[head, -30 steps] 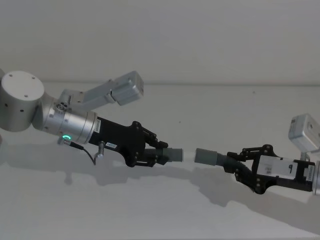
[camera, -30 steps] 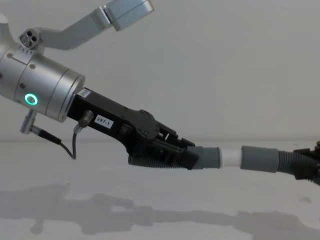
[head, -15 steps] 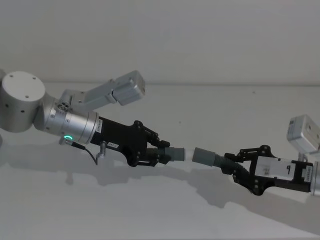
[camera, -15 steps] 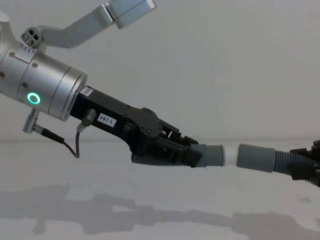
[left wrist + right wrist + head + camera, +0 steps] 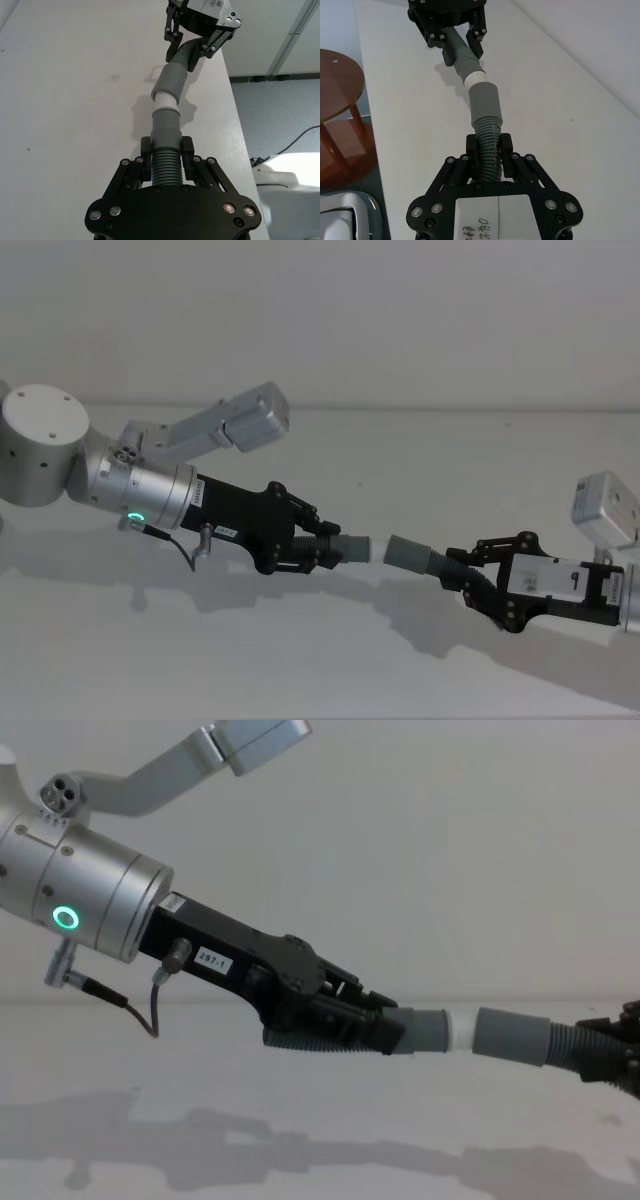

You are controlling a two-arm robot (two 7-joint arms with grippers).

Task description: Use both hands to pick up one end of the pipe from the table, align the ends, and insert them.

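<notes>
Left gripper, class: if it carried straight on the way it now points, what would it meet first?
The left gripper, shut on its hose piece, points at the right gripper's wider socket cuff. The white tip would go first, and it already seems to be at the socket's mouth. How deep it sits is unclear.

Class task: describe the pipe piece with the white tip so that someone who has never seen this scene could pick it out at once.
Above the white table, find the left gripper on its silver wrist with the green ring light. It is shut on a ribbed grey pipe piece. Unlike the wider socket cuff facing it, this one ends in a narrow white tip.
</notes>
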